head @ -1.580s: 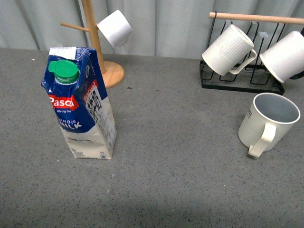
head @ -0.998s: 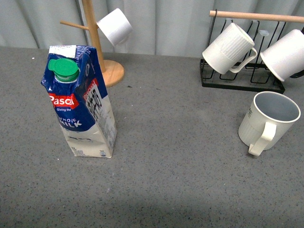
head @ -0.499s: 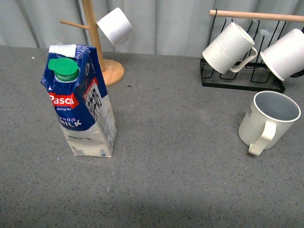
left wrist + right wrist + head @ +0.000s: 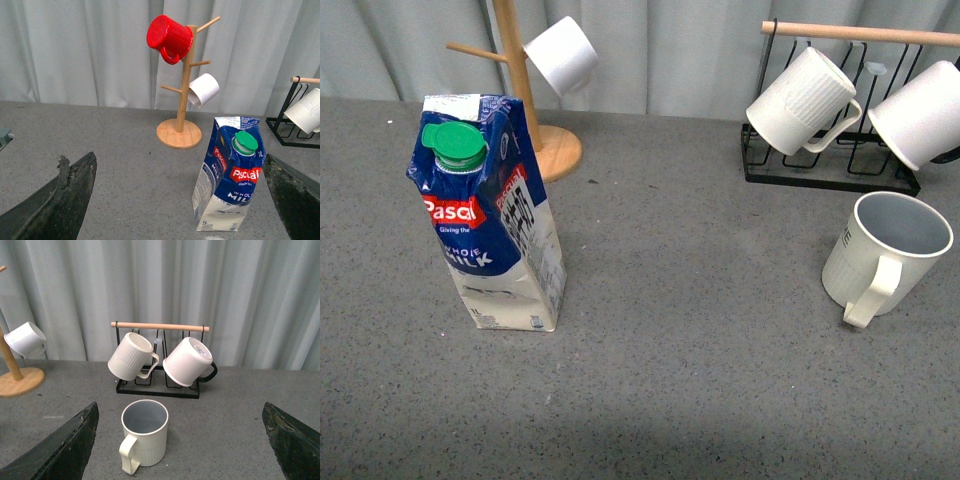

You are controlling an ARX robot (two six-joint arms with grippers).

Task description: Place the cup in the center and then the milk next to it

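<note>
Right fingers point(image 4: 70, 445) and left fingers point(image 4: 65, 200) are held wide apart, and nothing is gripped.
The cup point(image 4: 885, 255) is seen upright at about 3 o'clock from the middle of the counter point(image 4: 700, 300), just in front of the rack point(image 4: 830, 178), with its handle turned to 7 o'clock. The milk point(image 4: 490, 220) stands at 9 o'clock, well apart. The cup is framed straight ahead between the right fingers, so the right arm is judged nearer, and a carry toward 9 o'clock is called for.
</note>
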